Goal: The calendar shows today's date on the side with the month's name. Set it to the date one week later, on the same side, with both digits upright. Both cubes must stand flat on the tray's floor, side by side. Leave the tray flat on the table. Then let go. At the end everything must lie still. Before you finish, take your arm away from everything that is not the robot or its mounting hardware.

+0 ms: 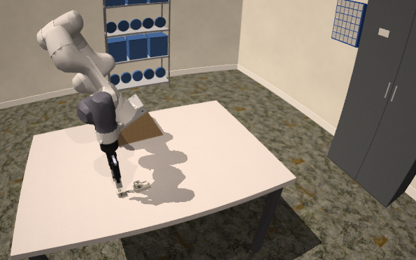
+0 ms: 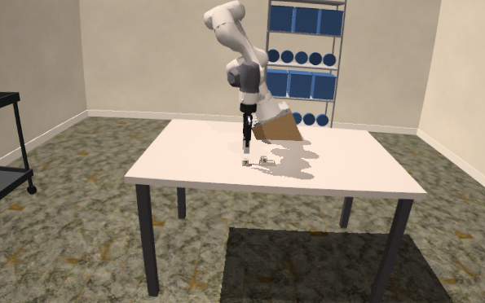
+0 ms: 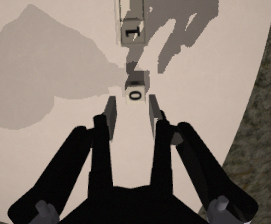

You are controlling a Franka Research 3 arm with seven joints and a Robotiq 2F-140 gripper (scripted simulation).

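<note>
A small white cube [image 1: 119, 192] [image 2: 245, 162] [image 3: 135, 95] stands on the table outside the tray. A 0 shows on it in the wrist view and what looks like a 7 on its front in the exterior view. The small pale tray [image 1: 146, 187] [image 2: 271, 164] lies on the table to its right in the top and exterior views. Another cube [image 1: 138, 184] [image 2: 263, 160] [image 3: 133, 32] is at the tray, with a 1 in the wrist view and what looks like a 5 in the exterior view. My gripper [image 1: 119, 185] [image 2: 246, 152] [image 3: 132, 104] points down just above the loose cube, partly open, nothing between its fingers. The month name is unreadable.
The white table [image 1: 221, 157] [image 2: 340, 163] carries the arm's brown wedge base [image 1: 142, 129] [image 2: 280, 129] at the back. The arm's shadow falls across the table beside the tray. Shelves, a cabinet and a cart stand away from the table.
</note>
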